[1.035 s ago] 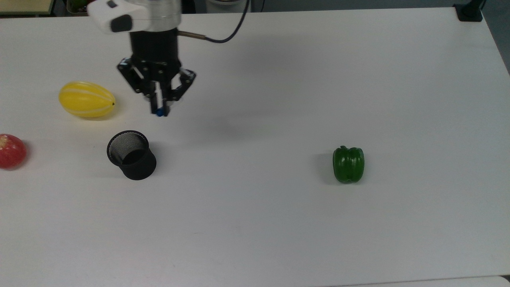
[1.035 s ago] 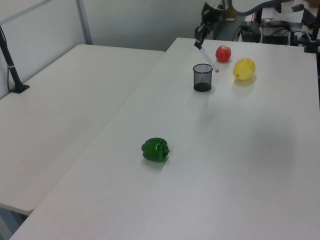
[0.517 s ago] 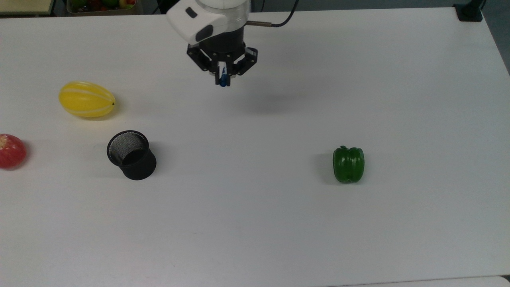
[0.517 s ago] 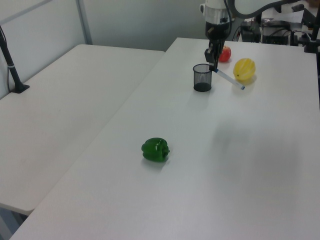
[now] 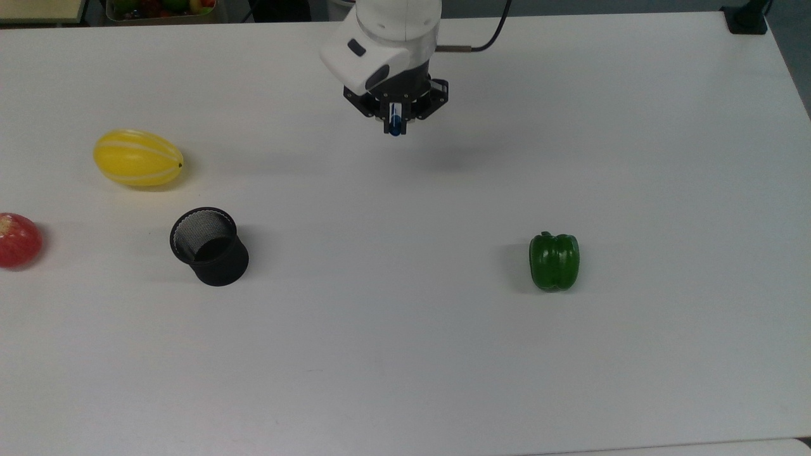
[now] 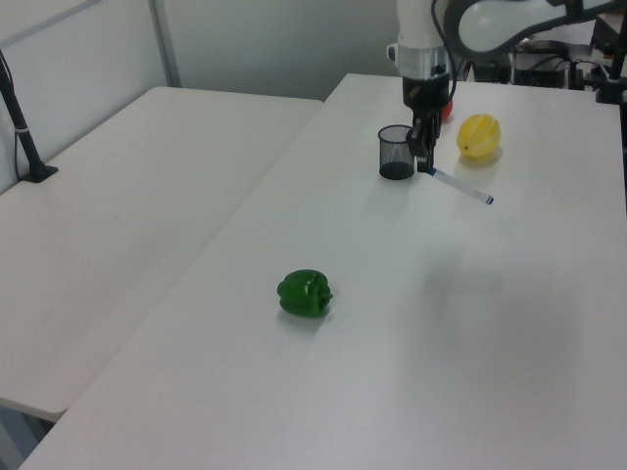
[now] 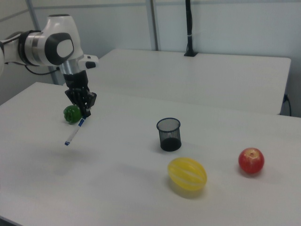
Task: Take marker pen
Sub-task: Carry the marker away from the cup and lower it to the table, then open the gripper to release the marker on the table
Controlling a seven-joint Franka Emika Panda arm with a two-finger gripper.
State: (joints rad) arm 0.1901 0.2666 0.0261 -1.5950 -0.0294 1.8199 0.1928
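Jaws are closed tight on the marker pen [image 6: 458, 185], gripping it at its capped end; the gripper [image 6: 423, 163] hangs above the table [image 5: 405, 354], not touching it. In the left view the pen slants down and out from the fingers toward the left view's right, its small blue end lowest, clear of the tabletop. In the right view the gripper [image 7: 85, 111] holds the same pen [image 7: 75, 131] tilted, white barrel w/ blue tip pointing down toward the right view's left. In the top view the gripper [image 5: 395, 120] points down at the table, away from the camera, and the pen [image 5: 395, 124] shows as little more than a blue dot between the fingers.

Landmark: the black mesh cup [image 5: 209, 246], upright, opening up.
- Gripper & pen: well apart from the cup, toward the top view's upper right.
- Yellow melon [image 5: 138, 158]: near the cup, toward the top view's upper left.
- Red apple [image 5: 19, 239]: farther off toward the top view's left, at the frame edge.
- Green pepper [image 5: 554, 261]: well apart from the cup toward the top view's right, lying on its side.

A 2nd white table [image 6: 118, 225] stands beside this 1, w/ a black post [image 7: 189, 28] on it.
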